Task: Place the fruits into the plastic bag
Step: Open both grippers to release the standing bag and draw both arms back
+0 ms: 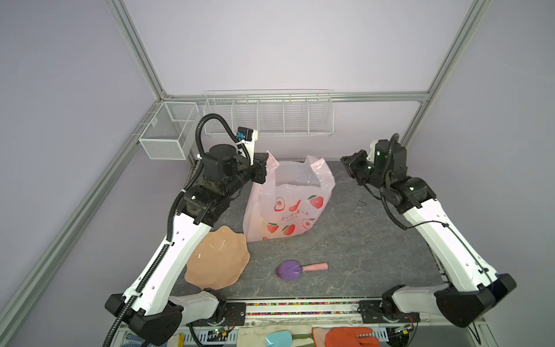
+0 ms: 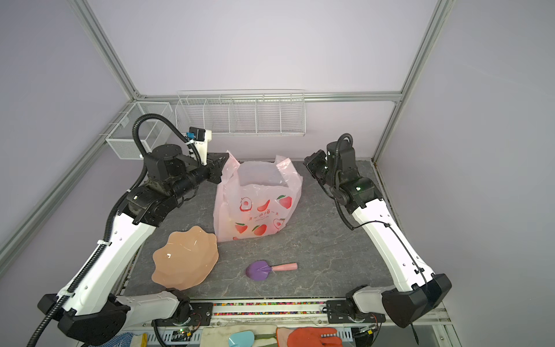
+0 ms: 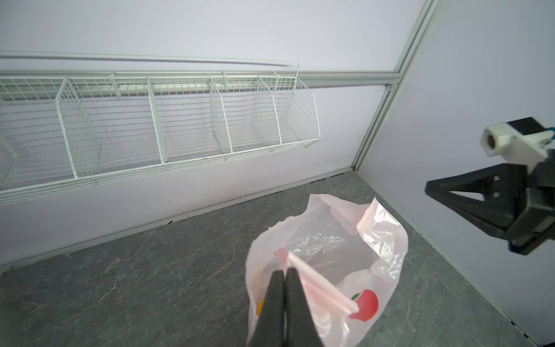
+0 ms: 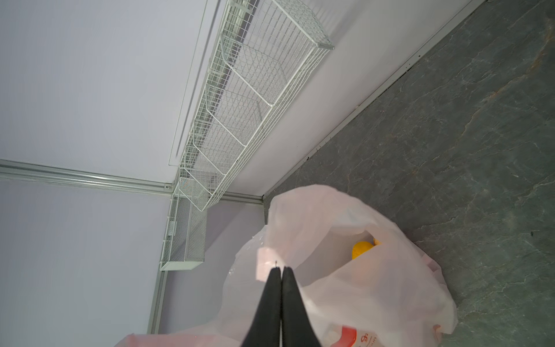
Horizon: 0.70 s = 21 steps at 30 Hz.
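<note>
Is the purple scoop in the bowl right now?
No, the purple scoop lies on the table, apart from the bowl.

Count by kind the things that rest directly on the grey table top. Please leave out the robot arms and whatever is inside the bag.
Plastic bag: 1
Peach bowl: 1
Purple scoop with pink handle: 1
Total: 3
</note>
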### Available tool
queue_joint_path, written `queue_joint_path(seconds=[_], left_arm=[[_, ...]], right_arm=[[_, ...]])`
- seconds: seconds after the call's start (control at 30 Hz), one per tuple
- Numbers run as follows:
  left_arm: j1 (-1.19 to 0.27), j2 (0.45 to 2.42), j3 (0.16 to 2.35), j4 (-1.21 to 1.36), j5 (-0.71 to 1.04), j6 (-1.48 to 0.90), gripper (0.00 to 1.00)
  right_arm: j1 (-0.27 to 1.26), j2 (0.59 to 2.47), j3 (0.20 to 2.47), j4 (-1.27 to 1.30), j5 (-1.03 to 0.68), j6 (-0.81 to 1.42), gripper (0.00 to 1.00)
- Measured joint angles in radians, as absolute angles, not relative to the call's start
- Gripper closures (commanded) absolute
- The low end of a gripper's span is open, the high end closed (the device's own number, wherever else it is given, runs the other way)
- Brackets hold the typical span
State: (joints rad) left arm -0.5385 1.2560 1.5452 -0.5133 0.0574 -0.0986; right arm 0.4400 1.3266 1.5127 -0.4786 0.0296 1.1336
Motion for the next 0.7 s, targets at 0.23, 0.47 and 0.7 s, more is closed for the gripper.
queue_joint_path(seconds=[0.23,0.47,0.7], left_arm=[[-0.535,1.247,1.413,-0.495,0.091,-0.092,0.97],[-0.535,1.156,1.353,-0.506,0.038,-0.121,0.37],[-0.534,0.981,1.351,-0.577,-0.091,-0.223,0.23]], right_arm=[[0.439,1.276,1.410,-0.482,0.030,1.143,0.91],[0.438,1.239,1.412,-0.533,0.029,1.035,0.48],[0.438,1.175,1.397,-0.614,0.014,0.852,0.03]])
